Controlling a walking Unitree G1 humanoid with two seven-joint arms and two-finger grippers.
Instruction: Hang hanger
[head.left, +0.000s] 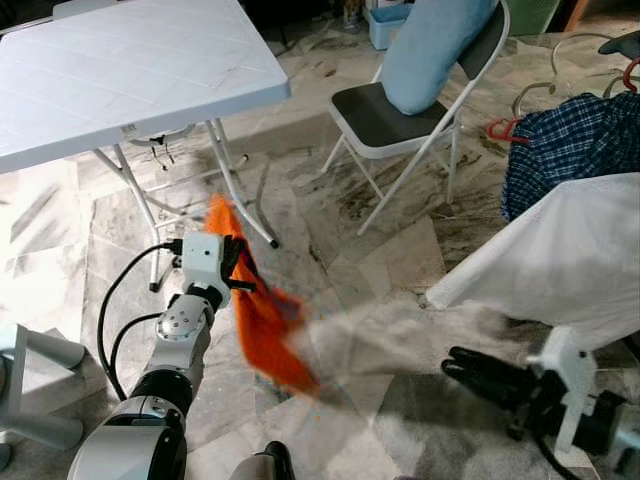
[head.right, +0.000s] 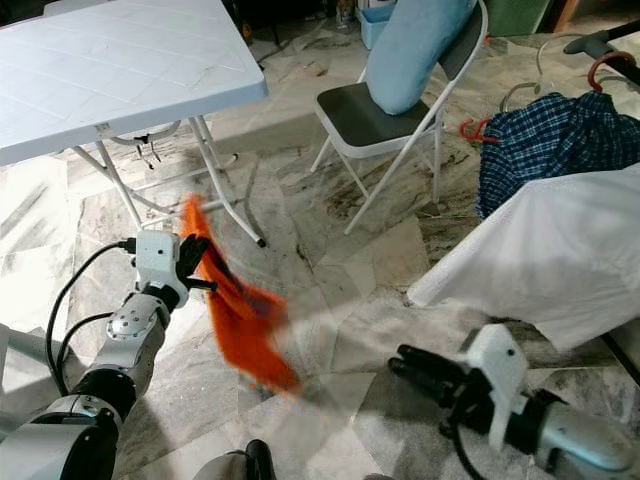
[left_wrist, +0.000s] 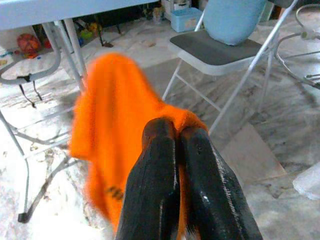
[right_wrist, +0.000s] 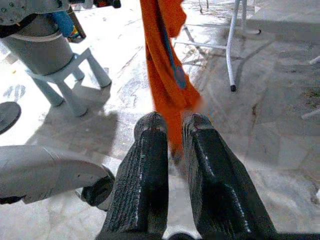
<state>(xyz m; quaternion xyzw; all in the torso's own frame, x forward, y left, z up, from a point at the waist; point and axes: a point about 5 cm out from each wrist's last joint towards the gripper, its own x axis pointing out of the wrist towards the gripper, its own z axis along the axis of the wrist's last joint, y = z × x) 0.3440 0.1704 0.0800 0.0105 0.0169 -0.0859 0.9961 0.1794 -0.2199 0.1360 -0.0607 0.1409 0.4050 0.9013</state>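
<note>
The left gripper (left_wrist: 177, 132) has its two black fingers (left_wrist: 152, 185) pressed together on a fold of orange cloth (left_wrist: 117, 145), which hangs blurred from the tips and spreads out toward 9 o'clock. At 1 o'clock from the fingertips stands a folding chair (left_wrist: 210, 47) with a dark seat and a pale blue cushion (left_wrist: 232, 17) leaning on it. A white table's (left_wrist: 60, 7) metal legs stand at 10 o'clock over the marble floor (left_wrist: 280, 135). A small blue box (left_wrist: 184, 19) sits at 12 o'clock.

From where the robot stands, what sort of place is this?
Probably a home laundry or utility area: marble-tiled floor, a folding table, a folding chair, and clothes on hangers at the right.
</note>
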